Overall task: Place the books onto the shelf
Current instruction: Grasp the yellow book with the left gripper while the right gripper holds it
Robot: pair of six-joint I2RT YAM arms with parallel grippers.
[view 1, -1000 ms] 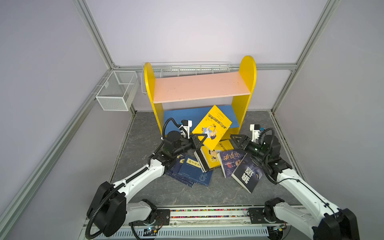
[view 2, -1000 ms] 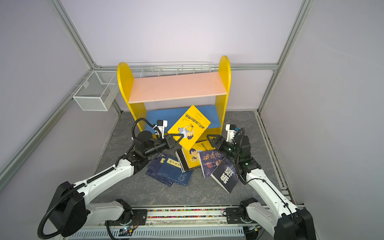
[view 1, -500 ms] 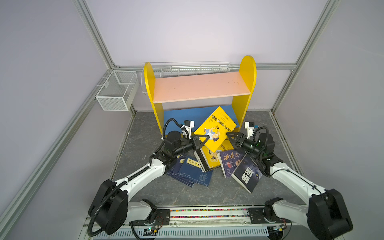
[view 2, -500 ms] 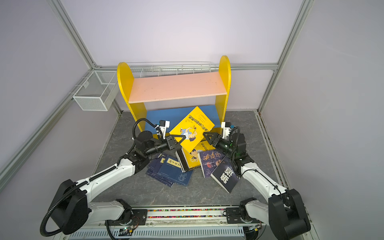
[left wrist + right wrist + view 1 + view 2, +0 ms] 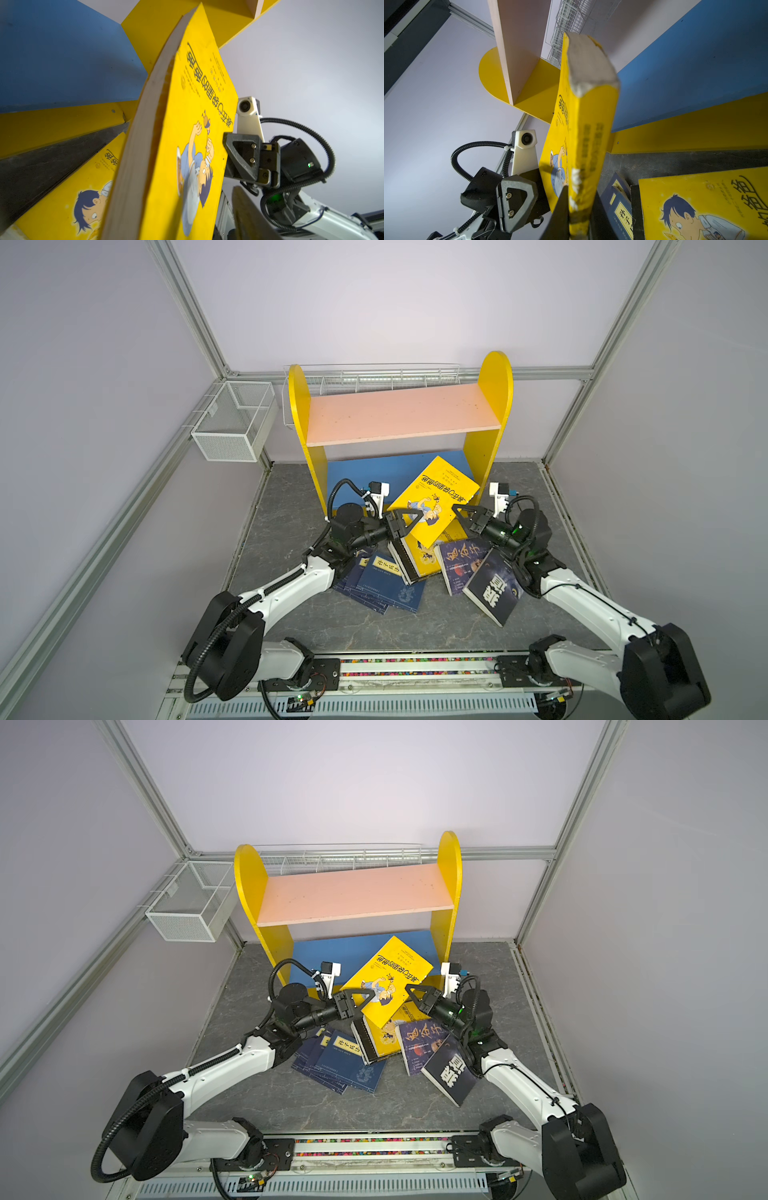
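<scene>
A yellow cartoon-covered book stands tilted in front of the shelf's blue lower board. My right gripper is shut on its spine edge. My left gripper is at the book's other side, open: one finger stands apart from the cover, the other is hidden behind the book. The pink upper board is bare. On the floor lie navy books, a second yellow book and dark purple books.
A white wire mesh basket hangs on the left wall, and a wire rack runs behind the shelf top. The shelf's yellow side panels flank the boards. Grey floor shows in front of the pile.
My right gripper moved in and closed on the yellow book's spine edge. My left gripper, shut on the book before, has opened. The book tipped slightly to the right.
</scene>
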